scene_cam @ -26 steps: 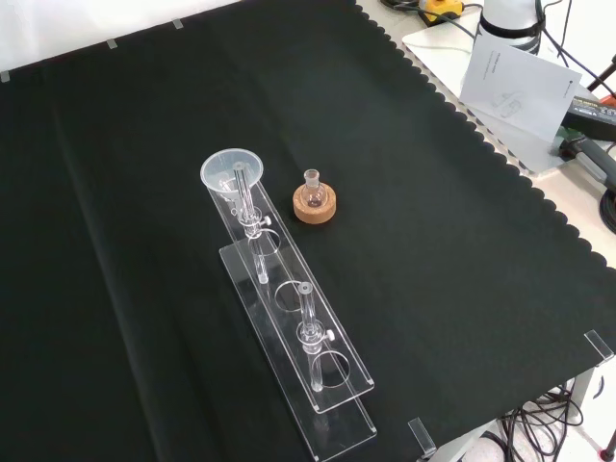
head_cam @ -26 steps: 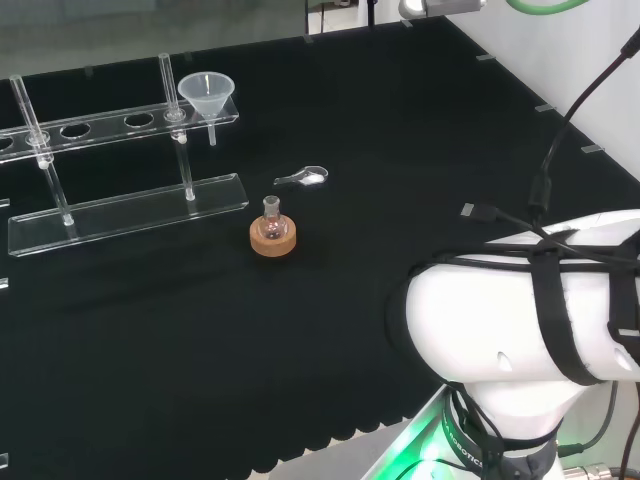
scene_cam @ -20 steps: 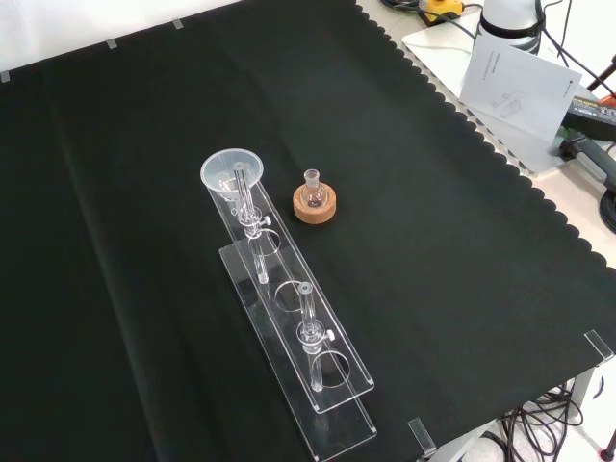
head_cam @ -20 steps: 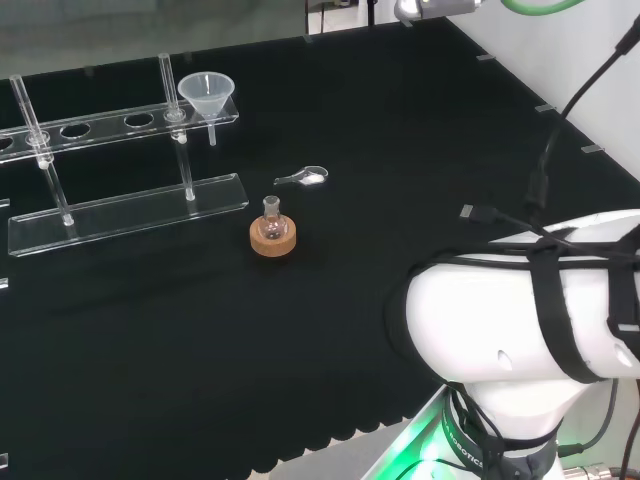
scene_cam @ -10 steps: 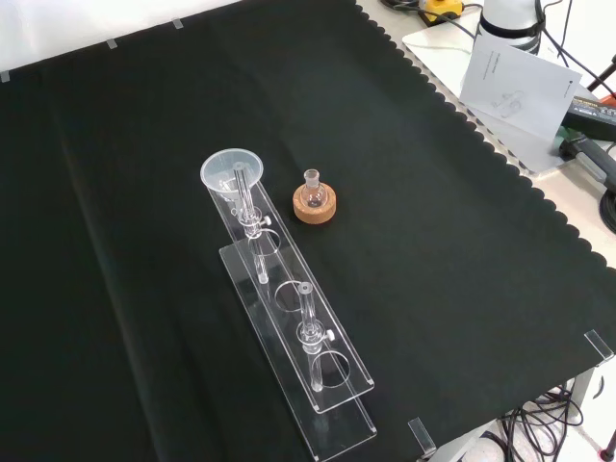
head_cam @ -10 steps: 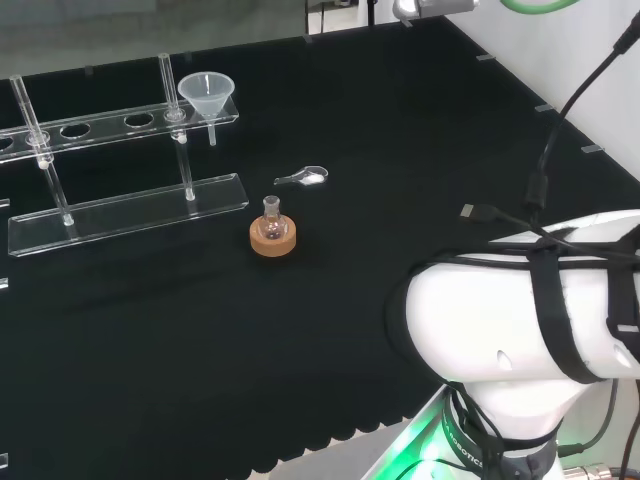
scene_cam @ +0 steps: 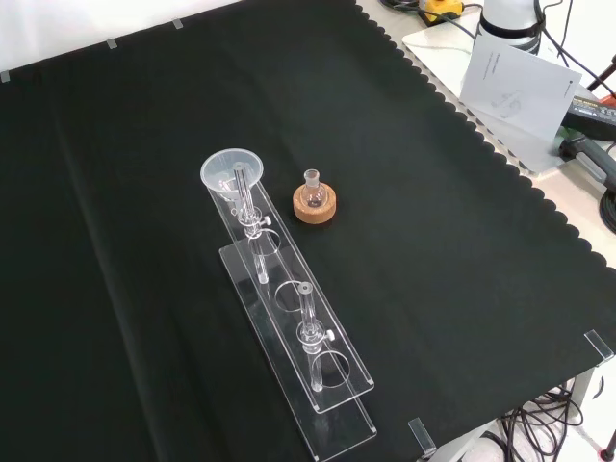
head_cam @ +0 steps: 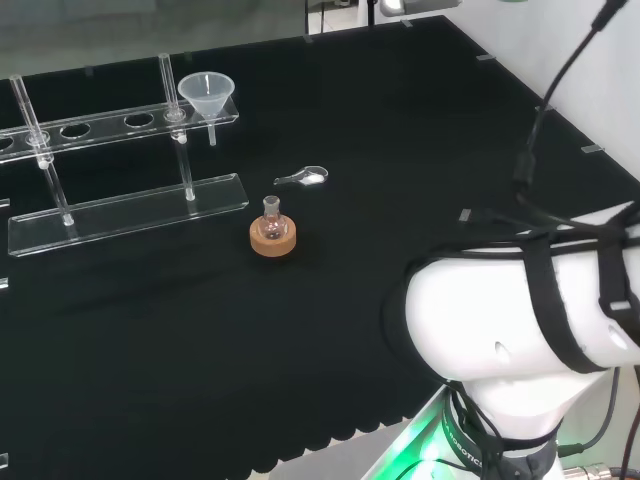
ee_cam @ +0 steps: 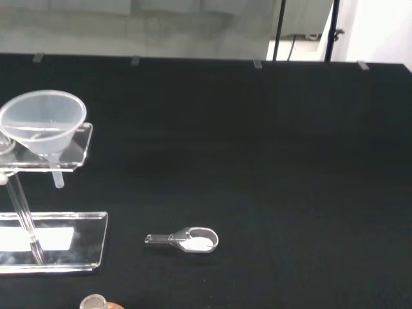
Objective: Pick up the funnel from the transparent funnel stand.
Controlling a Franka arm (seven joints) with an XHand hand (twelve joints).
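One funnel (head_cam: 206, 95), one transparent funnel stand (head_cam: 120, 205), one small flask (head_cam: 271, 212)

The transparent funnel stand (head_cam: 120, 160) runs off the head view's left edge, so its far end past the funnel (head_cam: 206, 95) is cut off; the wrist view likewise crops the stand (ee_cam: 45, 193) on the side away from the funnel (ee_cam: 42, 122). Beside the stand, the small flask (ee_cam: 94, 302) and its cork ring (ee_cam: 111, 305) are mostly cut by the wrist view's edge. Near the funnel's end of the stand lies a small clear scoop (ee_cam: 185, 241) holding something white, too small to tell what. Whether the flask (scene_cam: 312, 185) holds anything cannot be told.
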